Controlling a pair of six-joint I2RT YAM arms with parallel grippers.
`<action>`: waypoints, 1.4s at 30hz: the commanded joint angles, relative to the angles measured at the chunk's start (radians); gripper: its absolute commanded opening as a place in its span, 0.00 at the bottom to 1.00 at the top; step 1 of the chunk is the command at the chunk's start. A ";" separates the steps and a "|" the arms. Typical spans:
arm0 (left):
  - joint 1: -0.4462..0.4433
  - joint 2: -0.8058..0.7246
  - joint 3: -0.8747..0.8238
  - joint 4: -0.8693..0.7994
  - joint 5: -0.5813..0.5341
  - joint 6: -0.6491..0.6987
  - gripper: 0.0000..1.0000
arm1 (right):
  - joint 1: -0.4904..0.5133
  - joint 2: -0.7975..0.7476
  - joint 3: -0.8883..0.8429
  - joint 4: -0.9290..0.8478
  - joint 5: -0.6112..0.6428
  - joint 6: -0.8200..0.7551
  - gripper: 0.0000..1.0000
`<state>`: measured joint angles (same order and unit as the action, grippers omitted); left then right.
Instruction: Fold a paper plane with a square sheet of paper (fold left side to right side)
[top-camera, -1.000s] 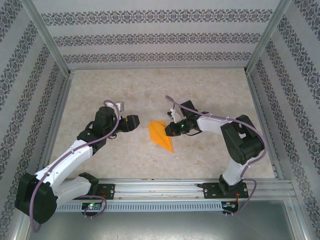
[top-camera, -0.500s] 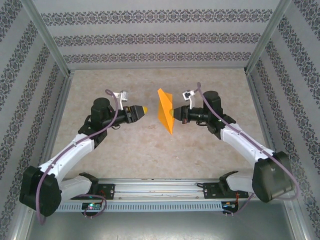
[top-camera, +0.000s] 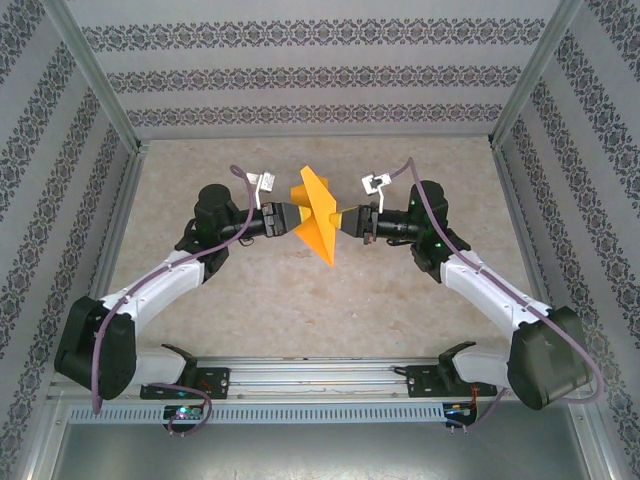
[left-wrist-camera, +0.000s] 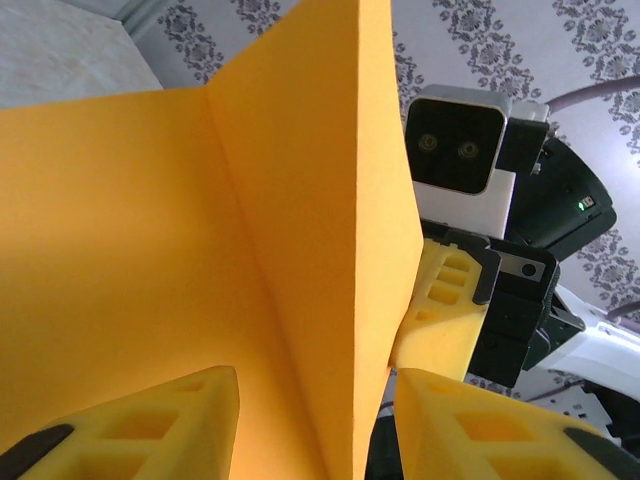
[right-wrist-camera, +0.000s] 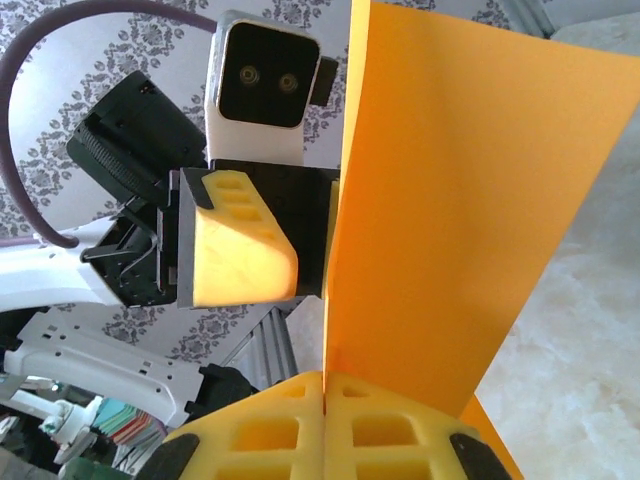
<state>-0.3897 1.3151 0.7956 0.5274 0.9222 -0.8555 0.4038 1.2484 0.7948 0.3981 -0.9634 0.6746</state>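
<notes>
Mid-air handover: one square sheet of paper, bright orange and creased into a pointed, winged shape, hangs clear of the worktop between two robot arms. The right gripper has its jaws pressed together on the sheet's right-hand side. Its own wrist view shows both yellow fingertips meeting on the paper's lower edge. The left gripper straddles an upright flap from the other side. Its jaws stand apart, with a yellow finger to either side of the fold and a dark gap showing beside the flap. A second ago the sheet lay low on the worktop at the right gripper's tip. Half a second ago it was aloft, with the left gripper well short of it. The two grippers now face each other across the paper, close together. The count: one sheet, two arms, two grippers.
</notes>
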 joint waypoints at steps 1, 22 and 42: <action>-0.018 0.003 0.038 0.112 0.049 -0.021 0.43 | 0.013 0.015 0.035 0.047 -0.029 0.016 0.00; -0.023 -0.017 0.021 0.079 0.009 0.016 0.08 | 0.005 -0.017 0.023 0.039 0.020 0.040 0.25; -0.024 -0.012 -0.001 0.143 0.001 -0.024 0.05 | 0.012 -0.076 -0.104 0.033 0.030 0.068 0.86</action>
<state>-0.4049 1.3178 0.8028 0.6186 0.9306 -0.8768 0.3958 1.1595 0.6777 0.3679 -0.9005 0.7284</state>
